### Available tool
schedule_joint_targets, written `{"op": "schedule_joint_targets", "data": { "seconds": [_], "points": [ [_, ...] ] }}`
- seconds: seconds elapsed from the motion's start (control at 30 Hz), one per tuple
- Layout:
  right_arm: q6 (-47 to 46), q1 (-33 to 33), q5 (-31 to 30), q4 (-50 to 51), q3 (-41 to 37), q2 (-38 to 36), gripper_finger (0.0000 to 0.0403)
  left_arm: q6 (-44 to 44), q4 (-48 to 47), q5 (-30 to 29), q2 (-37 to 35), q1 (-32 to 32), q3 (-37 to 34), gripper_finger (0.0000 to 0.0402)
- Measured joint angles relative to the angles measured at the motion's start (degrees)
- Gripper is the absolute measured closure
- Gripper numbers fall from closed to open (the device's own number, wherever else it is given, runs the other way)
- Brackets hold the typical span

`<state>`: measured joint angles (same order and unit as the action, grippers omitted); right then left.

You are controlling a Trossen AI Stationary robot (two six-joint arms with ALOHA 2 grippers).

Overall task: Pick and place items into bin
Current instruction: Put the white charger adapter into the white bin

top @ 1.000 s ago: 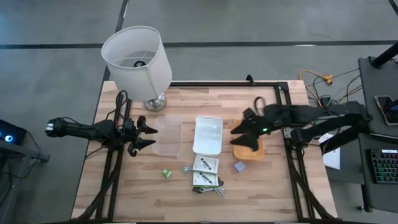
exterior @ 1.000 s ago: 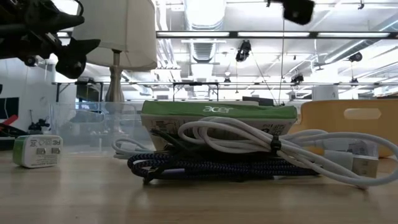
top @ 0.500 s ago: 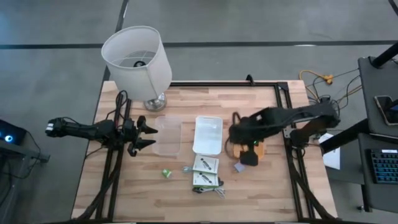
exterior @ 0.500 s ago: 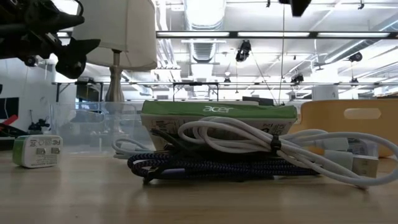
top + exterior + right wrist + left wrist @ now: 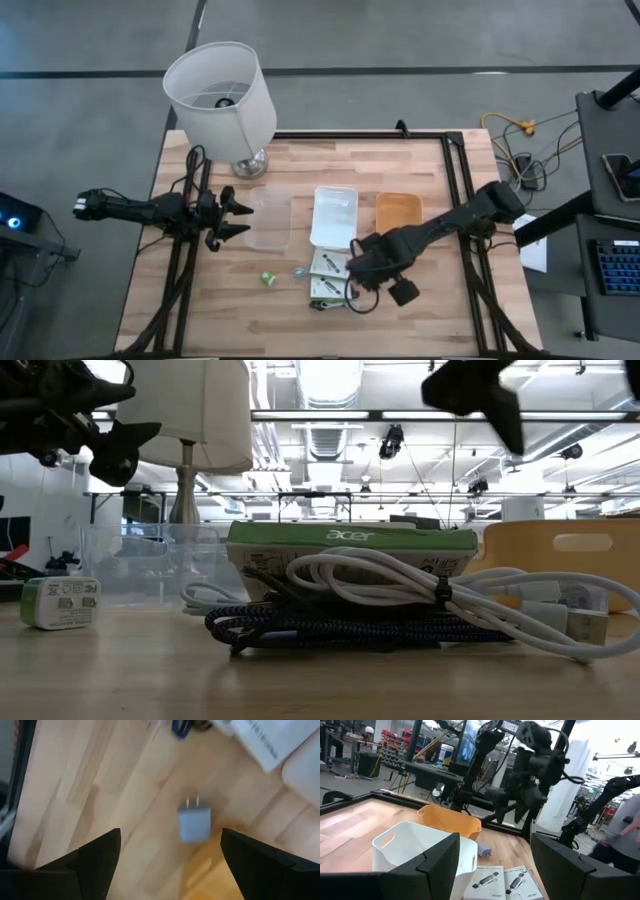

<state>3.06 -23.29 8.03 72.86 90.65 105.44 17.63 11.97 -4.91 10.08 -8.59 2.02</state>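
Right pincer (image 5: 167, 852) gapes wide, empty, above grey-blue plug cube (image 5: 194, 823).

Wood table (image 5: 420, 300), matt; clear plastic bin (image 5: 270, 220).

obstacles: lamp (image 5: 213, 95), bins (image 5: 334, 215) | free: table (image 5: 450, 320) front-right

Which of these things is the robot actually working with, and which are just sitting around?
For the job: Acer packets, green plug, grey-blue plug, cables, clear bin, white bin, orange bin; right gripper, open above the grey-blue plug.
Just there: lamp, idle left gripper at the table's left edge.
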Motion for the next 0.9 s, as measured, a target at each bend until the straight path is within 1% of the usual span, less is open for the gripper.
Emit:
{"op": "schedule_joint_targets", "data": {
  "seconds": [0.1,0.33,0.47,0.57,0.73,0.9],
  "points": [
    [-1.0,0.0,-0.2,-6.5,-3.9,-1.1,0.0076,0.0,0.0,0.0,0.0,0.0,0.0,0.0173],
    [2.4,-1.2,-0.5,-13.1,-11.6,-0.6,0.0076,0.0,-0.1,0.0,-0.1,0.0,0.0,0.0173],
    [2.7,-1.4,-6.1,-13.9,-15.2,0.2,0.0076,0.0,-0.1,0.0,-0.1,0.0,0.0,0.0173],
    [1.5,-1.5,-8.5,-13.6,-16.4,0.8,0.0076,0.0,0.0,0.0,0.0,0.0,0.0,0.0173],
    [0.6,-1.6,-8.5,-14.7,-17.6,1.3,0.0076,0.0,0.0,0.0,0.0,0.0,0.0,0.0173],
    [2.9,-1.6,-8.5,-17.9,-19.8,1.3,0.0076,0.0,0.0,0.0,0.0,0.0,0.0,0.0173]
  ]
}}
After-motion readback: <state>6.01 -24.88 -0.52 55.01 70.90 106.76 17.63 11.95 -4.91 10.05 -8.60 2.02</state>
